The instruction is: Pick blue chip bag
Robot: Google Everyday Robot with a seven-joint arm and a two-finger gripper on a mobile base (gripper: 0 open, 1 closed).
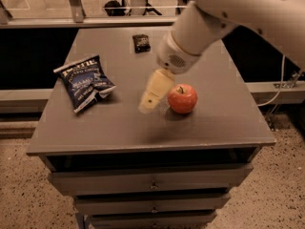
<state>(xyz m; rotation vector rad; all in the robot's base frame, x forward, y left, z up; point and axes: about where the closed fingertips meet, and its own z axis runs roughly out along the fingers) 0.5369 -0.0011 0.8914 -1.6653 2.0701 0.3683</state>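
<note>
Bag (86, 84): flat near left edge of counter (119, 128), about midway along it, label up, untouched. Gripper (153, 93): over counter centre, tilted down, just beside apple (182, 98) on its left, well apart from bag. Opening: cannot tell; nothing seen in it. Risks from here: could clip apple on any drift right, with so little gap, and send it rolling toward front or right edge. Could shove bag off left edge if brought in low from the right rather than from above; light, and close to that edge. Could pinch only a crinkled corner and lose bag on lift; probably slick foil. Could mistake small black packet (141, 42) near far edge for target; unlikely, well off the path. Arm (228, 13) across far right corner, hiding part of it.
</note>
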